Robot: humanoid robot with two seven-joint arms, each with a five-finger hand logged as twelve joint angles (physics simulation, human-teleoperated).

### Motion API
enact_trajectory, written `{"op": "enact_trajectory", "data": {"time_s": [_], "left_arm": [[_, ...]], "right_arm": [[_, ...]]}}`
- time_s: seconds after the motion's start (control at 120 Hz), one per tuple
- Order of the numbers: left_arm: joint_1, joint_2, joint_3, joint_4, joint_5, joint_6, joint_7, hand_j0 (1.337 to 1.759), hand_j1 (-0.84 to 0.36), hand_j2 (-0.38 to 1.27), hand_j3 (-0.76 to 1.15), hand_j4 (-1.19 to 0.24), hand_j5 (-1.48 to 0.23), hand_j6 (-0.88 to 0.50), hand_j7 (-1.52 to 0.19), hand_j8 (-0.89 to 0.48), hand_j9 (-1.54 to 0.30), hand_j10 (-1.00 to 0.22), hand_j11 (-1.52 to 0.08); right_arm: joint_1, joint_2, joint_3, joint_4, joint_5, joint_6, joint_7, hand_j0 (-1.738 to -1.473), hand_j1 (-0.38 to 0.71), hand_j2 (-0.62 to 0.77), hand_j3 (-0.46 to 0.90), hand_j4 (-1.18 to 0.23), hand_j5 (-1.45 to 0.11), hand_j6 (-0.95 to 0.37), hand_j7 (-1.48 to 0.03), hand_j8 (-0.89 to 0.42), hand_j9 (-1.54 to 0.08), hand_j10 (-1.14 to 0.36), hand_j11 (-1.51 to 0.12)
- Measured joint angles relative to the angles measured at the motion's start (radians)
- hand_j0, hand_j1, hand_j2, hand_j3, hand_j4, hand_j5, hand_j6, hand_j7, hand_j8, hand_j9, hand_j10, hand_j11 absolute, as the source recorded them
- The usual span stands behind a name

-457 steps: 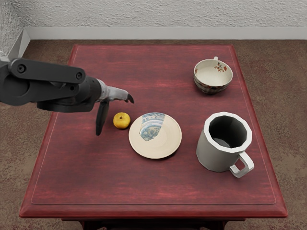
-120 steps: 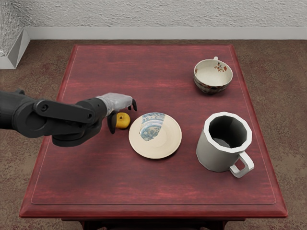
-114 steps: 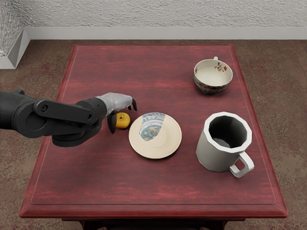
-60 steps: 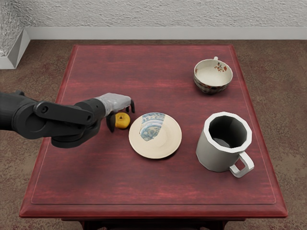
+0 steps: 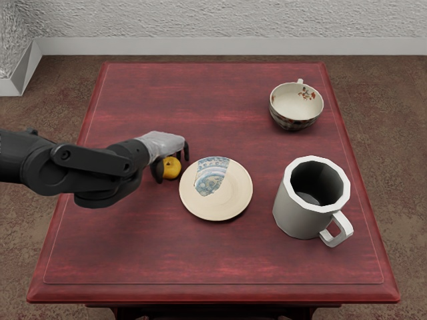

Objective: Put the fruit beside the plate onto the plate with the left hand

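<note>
A small yellow-orange fruit (image 5: 172, 167) lies on the red table just left of a cream plate (image 5: 223, 197) with a blue pattern. My left hand (image 5: 169, 155) reaches in from the left and sits over the fruit. Its dark fingers (image 5: 185, 151) curl down around the fruit's top and sides. The fruit still rests on the table, partly hidden by the hand. The plate holds nothing. The right arm does not show.
A large grey mug (image 5: 311, 197) stands right of the plate, handle toward the front. A white cup with red flower marks (image 5: 296, 105) stands at the back right. The red table (image 5: 200, 253) ends near the picture's bottom.
Since 3.8 s ago the left hand dropped from spread beside the fruit to cupped over it. Over the last second the fingers closed a little tighter; the fruit has not moved.
</note>
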Motion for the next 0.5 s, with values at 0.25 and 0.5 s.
{"op": "enact_trajectory", "data": {"time_s": [0.25, 0.5], "left_arm": [[0.001, -0.003, 0.000, 0.000, 0.000, 0.001, 0.000, 1.658, -0.23, 0.10, 0.00, -0.48, -0.63, -0.48, -0.63, -0.48, -0.63, -0.48, -0.63], [0.003, -0.003, 0.000, 0.000, 0.002, 0.001, 0.001, 1.656, -0.28, 0.17, 0.00, -0.56, -0.71, -0.47, -0.72, -0.46, -0.72, -0.55, -0.72]], "right_arm": [[0.000, 0.000, 0.000, 0.000, 0.000, 0.000, 0.000, -1.658, -0.32, 0.00, 0.00, -0.02, -0.03, -0.02, -0.03, -0.02, -0.03, -0.02, -0.03], [0.000, 0.000, 0.000, 0.000, 0.000, 0.000, 0.000, -1.658, -0.32, 0.00, 0.00, -0.02, -0.03, -0.02, -0.03, -0.02, -0.03, -0.02, -0.03]]}}
